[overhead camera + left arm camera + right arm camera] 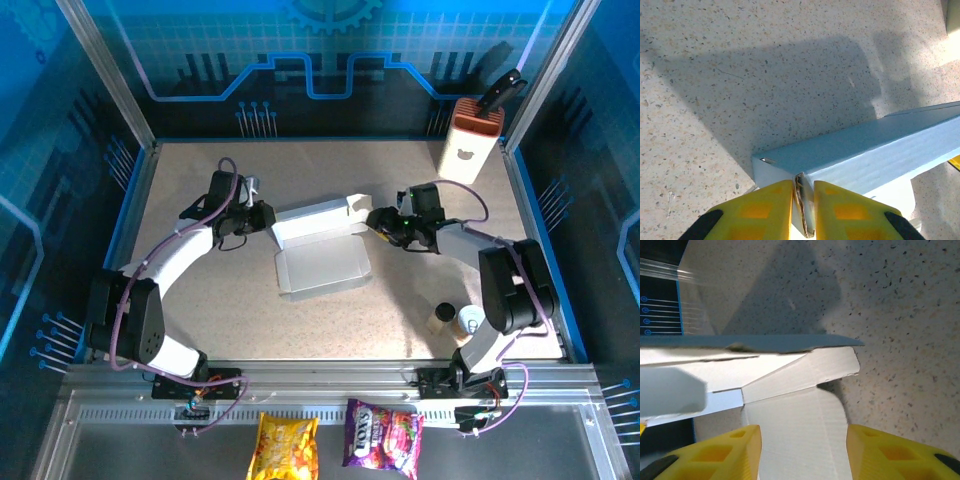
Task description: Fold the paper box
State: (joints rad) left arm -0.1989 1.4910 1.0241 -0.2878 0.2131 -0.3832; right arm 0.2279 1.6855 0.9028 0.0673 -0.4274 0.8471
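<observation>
Seen from above, a speckled beige counter [230, 320] has a pale box [322, 262] near its middle, between my two arms. The box lies open, with a shallow tray on the near side and a raised long wall along its far edge. A flap juts out at the right end.

My left gripper [264, 218] is at the left end of that wall. In the left wrist view its yellow fingers [770, 210] are pressed nearly together, pinching a thin cardboard edge of the box [865, 150]. The wall runs away to the right and casts a shadow on the counter.

My right gripper [376, 220] is at the box's right end. In the right wrist view its fingers [730, 450] are spread wide, with a white flap of the box [795, 430] between them. I cannot tell whether either finger touches it.

A tall white-and-orange container [466, 145] stands in the far right corner. Two small cups [440, 318] sit by the right arm's base. Two snack bags [283, 447] lie past the counter's near edge
</observation>
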